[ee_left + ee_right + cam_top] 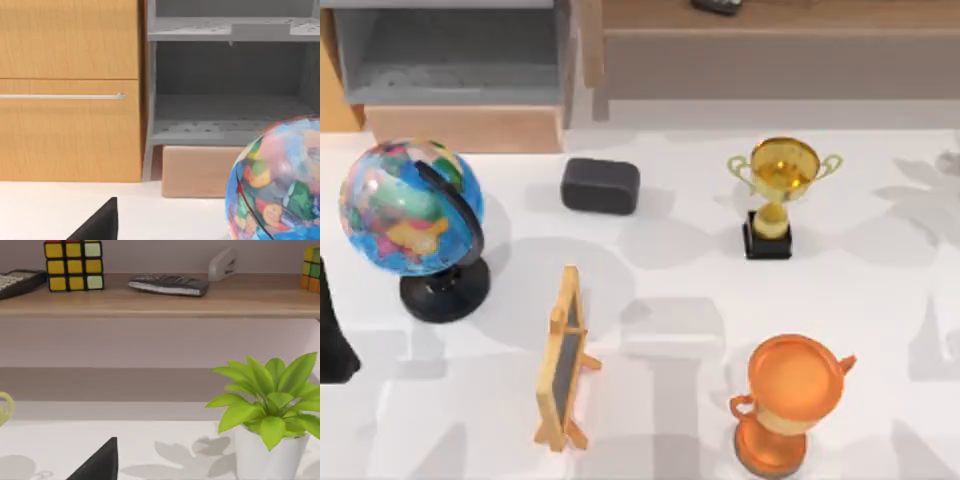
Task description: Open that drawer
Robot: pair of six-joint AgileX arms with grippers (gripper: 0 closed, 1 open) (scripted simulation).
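White table (670,250) below a brown wooden shelf board (160,302) (pale wall behind)

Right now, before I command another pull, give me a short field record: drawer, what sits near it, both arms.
drawer: far left of the top view; shut, light-wood front panel facing the table
globe: just in front of the grey open shelf unit, right of the drawer
black block: right of the globe, near the shelf unit's right corner
left arm: at the table's left edge, beside the globe's base
right arm: low over the table, facing the potted plant and shelf board
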